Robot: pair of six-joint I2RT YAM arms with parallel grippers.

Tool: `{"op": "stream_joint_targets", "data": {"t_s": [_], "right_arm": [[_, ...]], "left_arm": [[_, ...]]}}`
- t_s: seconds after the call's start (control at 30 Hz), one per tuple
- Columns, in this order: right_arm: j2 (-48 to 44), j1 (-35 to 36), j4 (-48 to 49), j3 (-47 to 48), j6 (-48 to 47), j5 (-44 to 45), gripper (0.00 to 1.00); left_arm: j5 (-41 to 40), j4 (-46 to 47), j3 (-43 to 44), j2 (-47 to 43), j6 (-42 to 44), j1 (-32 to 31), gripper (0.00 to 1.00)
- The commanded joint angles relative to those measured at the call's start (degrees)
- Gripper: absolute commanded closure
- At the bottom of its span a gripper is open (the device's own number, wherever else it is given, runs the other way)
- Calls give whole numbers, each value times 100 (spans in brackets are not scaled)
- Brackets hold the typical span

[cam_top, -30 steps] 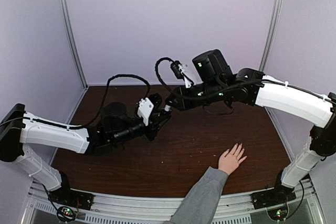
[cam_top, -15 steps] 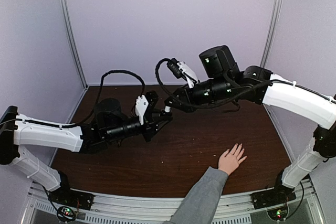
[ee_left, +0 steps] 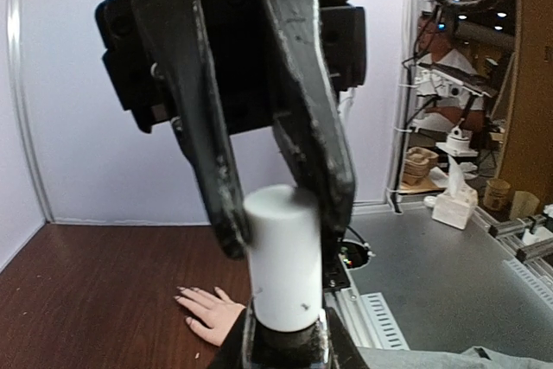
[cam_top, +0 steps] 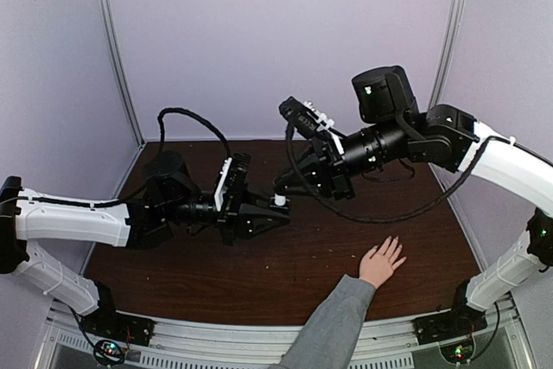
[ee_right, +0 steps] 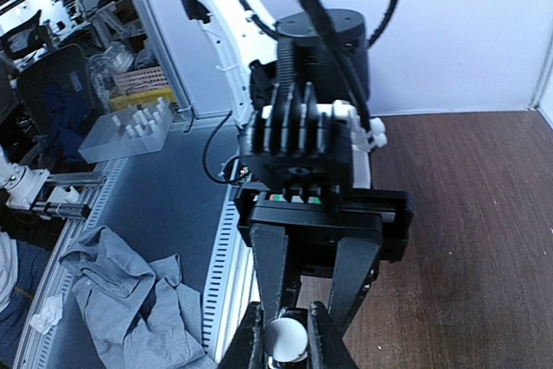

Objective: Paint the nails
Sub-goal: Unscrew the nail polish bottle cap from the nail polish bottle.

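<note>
Nails (cam_top: 395,241): too small to read from the top view. In the left wrist view they're just specks at the fingertips, colour unclear. There the hand (ee_left: 207,310) is hidden from the wrist back, behind the cap (ee_left: 283,257) and the left end effector (ee_left: 289,353), itself cropped by the bottom edge. Whatever sits under the cap is buried between those fingers. In the right wrist view the cap is end-on and just above the bottom edge, and the right end effector (ee_right: 288,347) is cropped to its tips. In the top view the sleeve (cam_top: 333,326) runs off the bottom.
</note>
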Motion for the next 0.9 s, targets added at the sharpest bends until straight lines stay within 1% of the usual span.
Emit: {"op": "stream_joint_targets", "data": {"t_s": [0.0,0.13,0.23,0.27,0.33,0.37,0.4,0.53,0.63,0.7,0.73,0.83,0.87], "right_arm": [[22,73,198,2,-461,-678,100],[14,93,113,-6,-643,-925,100],[-44,93,45,10,-721,-892,99],[-73,93,33,5,-738,-838,98],[-138,93,22,-10,-750,-660,92],[-173,91,19,-19,-747,-578,86],[-208,85,21,-30,-728,-499,78],[-295,75,63,-17,-527,-75,63],[-339,69,74,-6,-304,337,57],[-370,58,118,-21,-83,742,50],[-369,58,138,-15,53,963,48],[-322,58,105,99,552,1810,45],[-290,58,55,167,887,2095,45]], "left_arm": [[1216,329,359,-34,-152,-180,100],[1516,299,473,-22,-262,-236,100],[1546,355,453,-81,-303,-234,100],[1492,362,439,-105,-297,-237,100],[1307,310,391,-194,-243,-237,100],[1154,205,384,-238,-159,-239,100],[982,80,383,-282,-55,-239,100],[227,-413,332,-397,338,-239,100],[-410,-481,217,-474,467,-239,100],[-855,-560,159,-533,571,-237,100],[-1109,-584,141,-549,592,-234,100],[-1801,-1040,319,-499,670,-239,100],[-1989,-1170,408,-468,682,-239,100]]}}
